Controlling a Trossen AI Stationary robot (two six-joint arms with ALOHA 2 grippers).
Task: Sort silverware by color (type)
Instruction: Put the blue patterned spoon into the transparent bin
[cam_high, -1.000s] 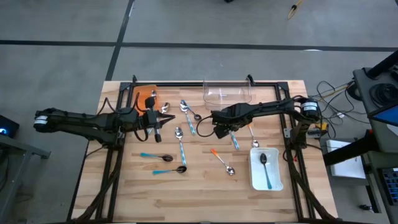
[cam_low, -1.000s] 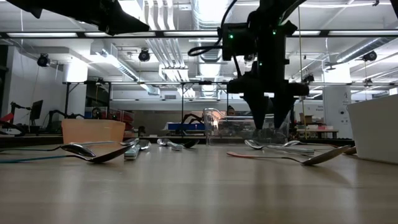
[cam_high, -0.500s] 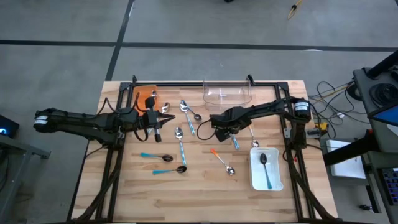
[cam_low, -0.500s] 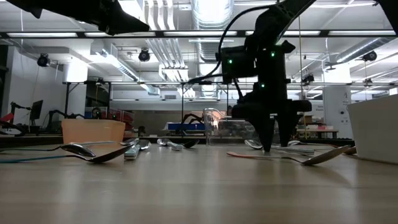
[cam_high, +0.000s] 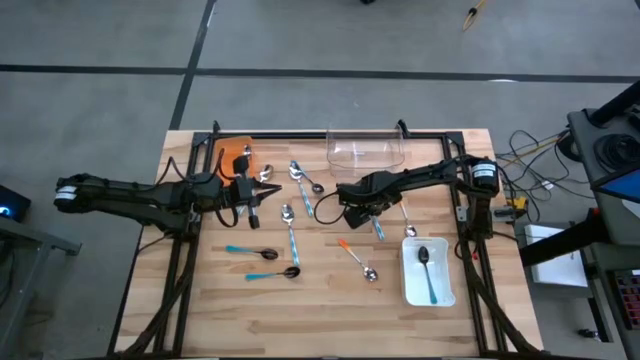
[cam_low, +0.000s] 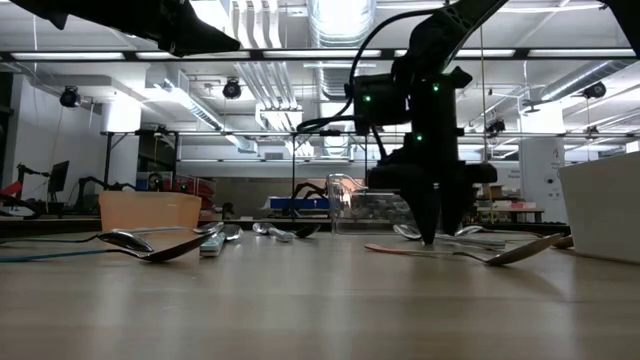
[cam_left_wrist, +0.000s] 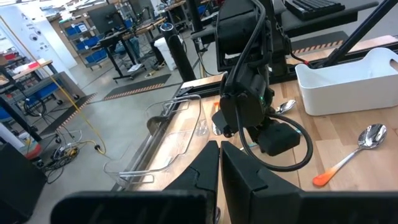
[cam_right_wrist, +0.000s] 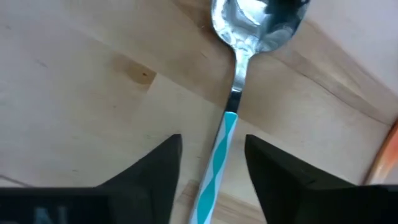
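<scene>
We see the right end effector (cam_high: 372, 213) down at the desk (cam_high: 320, 300), near its middle, fingers (cam_right_wrist: 158, 168) spread either side of a teal-striped spoon (cam_right_wrist: 227, 134). In the right wrist view the handle runs between the two fingers; we cannot tell whether they touch it. The spoon lies flat on the wood, bowl pointing away from the wrist. In the low view the right fingertips reach the desk surface.

The left end effector (cam_high: 250, 192) sits over the left side of the desk beside the orange tray (cam_high: 233, 153). Its fingers (cam_left_wrist: 202, 171) are pressed together with nothing between them.

Other spoons, from the high view:
- one teal-handled spoon (cam_high: 428, 270) lies in the white tray (cam_high: 410, 285) at the right front
- an orange-handled spoon (cam_high: 357, 260) lies on the wood just left of the white tray
- two teal spoons (cam_high: 258, 253) lie left of centre, one in front of the other
- a long teal spoon (cam_high: 290, 235) lies lengthwise between them and the right end effector
- two more spoons (cam_high: 303, 180) lie near the back, left of the clear tray (cam_high: 366, 150)

The clear tray stands at the back edge of the desk.
</scene>
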